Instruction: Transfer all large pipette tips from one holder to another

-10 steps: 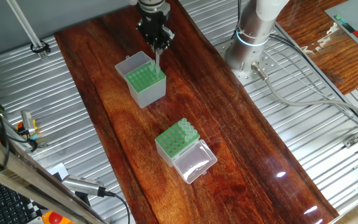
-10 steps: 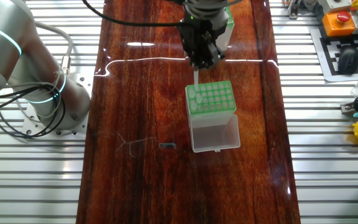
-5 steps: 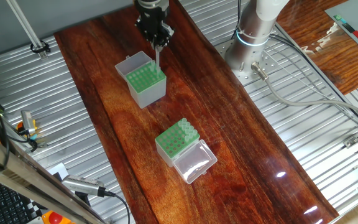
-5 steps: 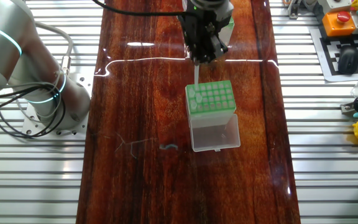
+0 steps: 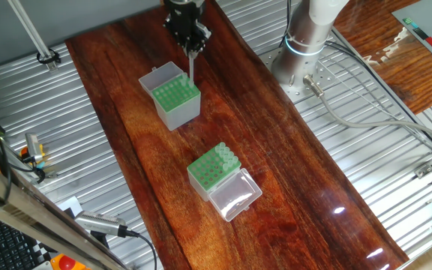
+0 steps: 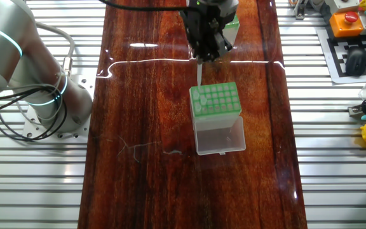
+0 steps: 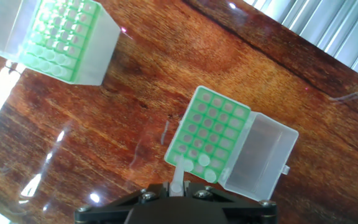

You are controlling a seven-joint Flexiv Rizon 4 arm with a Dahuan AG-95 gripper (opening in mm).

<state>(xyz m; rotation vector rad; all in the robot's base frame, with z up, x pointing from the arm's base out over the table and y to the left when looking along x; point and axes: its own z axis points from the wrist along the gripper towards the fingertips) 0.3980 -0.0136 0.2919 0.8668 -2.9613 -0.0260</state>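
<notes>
Bright, even light throughout; white glare streaks lie on the glossy wooden surface, left of the lidded box. Hand view slightly soft.

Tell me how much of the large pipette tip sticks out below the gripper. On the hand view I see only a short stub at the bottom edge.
Observer: Most of it. In one fixed view the large pipette tip hangs upright, point down, below the gripper, which pinches only its top end.
Operator: Is its point seated in a hole of the lidded tip box?
Observer: It looks not. In the other fixed view the point ends just short of the lidded tip box, over a corner of the green plate on the side away from the open lid. The gap is slight, so I can't be sure.
</notes>
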